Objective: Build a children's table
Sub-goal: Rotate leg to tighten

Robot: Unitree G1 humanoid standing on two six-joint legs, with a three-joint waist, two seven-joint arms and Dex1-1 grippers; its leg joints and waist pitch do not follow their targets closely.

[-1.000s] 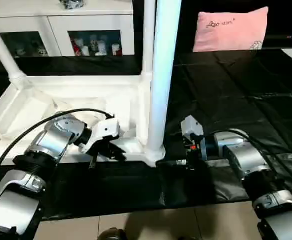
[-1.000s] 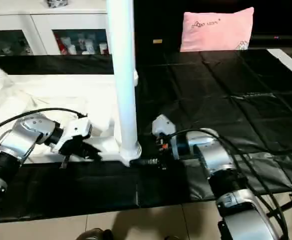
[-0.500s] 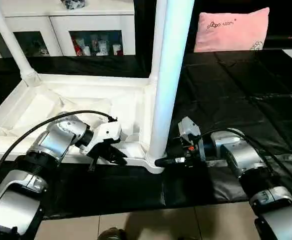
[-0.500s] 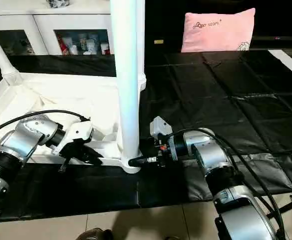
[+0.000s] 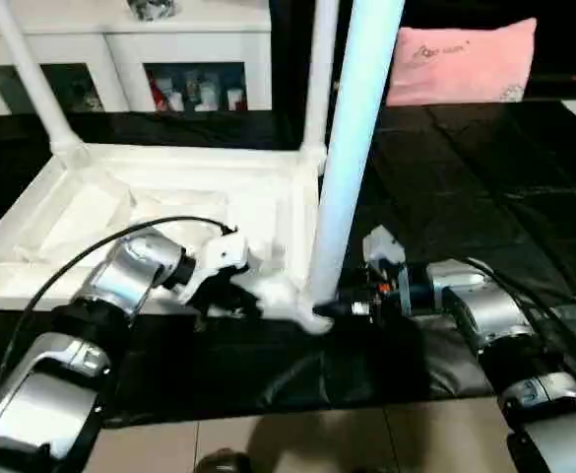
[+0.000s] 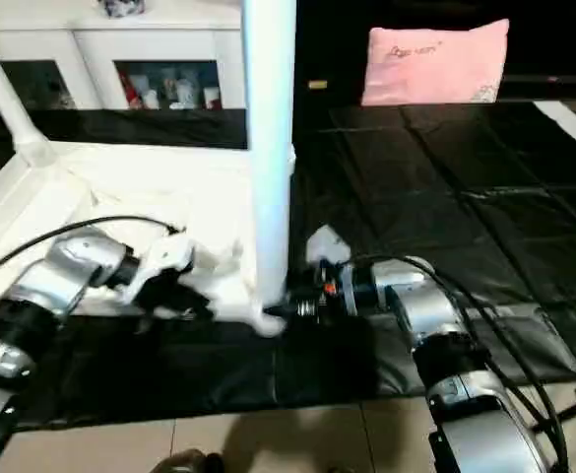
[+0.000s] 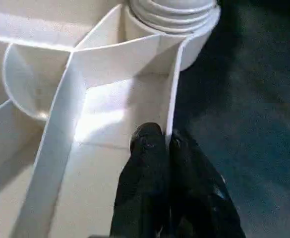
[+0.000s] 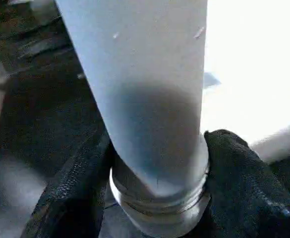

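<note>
The white tabletop lies upside down on the black mat, ribs facing up. Three white legs stand in its corner sockets: the near right leg, one behind it and a far left leg. My left gripper is shut on the thin front rim wall, one finger each side, just left of the near right socket. My right gripper reaches in from the right at mat level. Its fingers press against both sides of the near right leg just above its threaded base.
A white glass-door cabinet stands behind the tabletop. A pink pillow lies at the far right on the black mat. The mat's front edge meets tiled floor. A black cable loops over my left forearm.
My right gripper has stayed at the base of the near right leg and its fingers have closed in around it. The left gripper has kept its hold on the rim.
</note>
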